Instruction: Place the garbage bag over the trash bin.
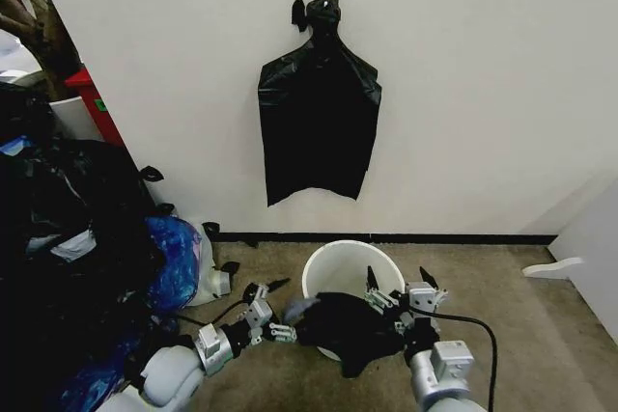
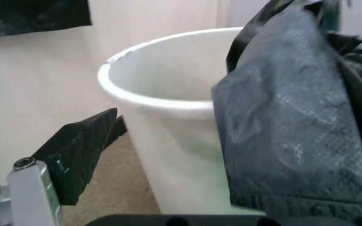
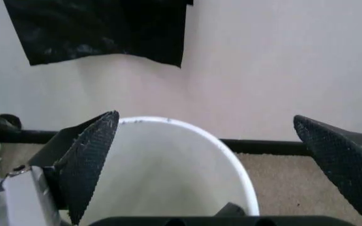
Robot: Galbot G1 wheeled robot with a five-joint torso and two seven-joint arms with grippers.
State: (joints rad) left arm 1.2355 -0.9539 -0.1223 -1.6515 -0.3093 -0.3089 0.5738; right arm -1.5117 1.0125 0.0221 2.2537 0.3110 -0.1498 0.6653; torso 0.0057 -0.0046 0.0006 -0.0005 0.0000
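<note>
Garbage bag [image 1: 346, 327] is bunched over the near rim of the trash bin [image 1: 338, 267]. Right claw [image 1: 398, 288] gapes wide and empty above it; left claw [image 1: 280, 308] touches the bag edge, grip unclear. I'd pinch opposite hems, then spread outward.

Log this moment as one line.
garbage bag: draped on trash bin near rim | left gripper: open, beside bag | right gripper: open, above rim

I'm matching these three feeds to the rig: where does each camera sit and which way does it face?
Head view: high, looking down at the trash bin; both arms, left gripper, right gripper, garbage bag.
Left wrist view: beside the bin, facing its rim; one finger.
Right wrist view: above the rim, facing the wall; open fingers.
All share the bin.
</note>
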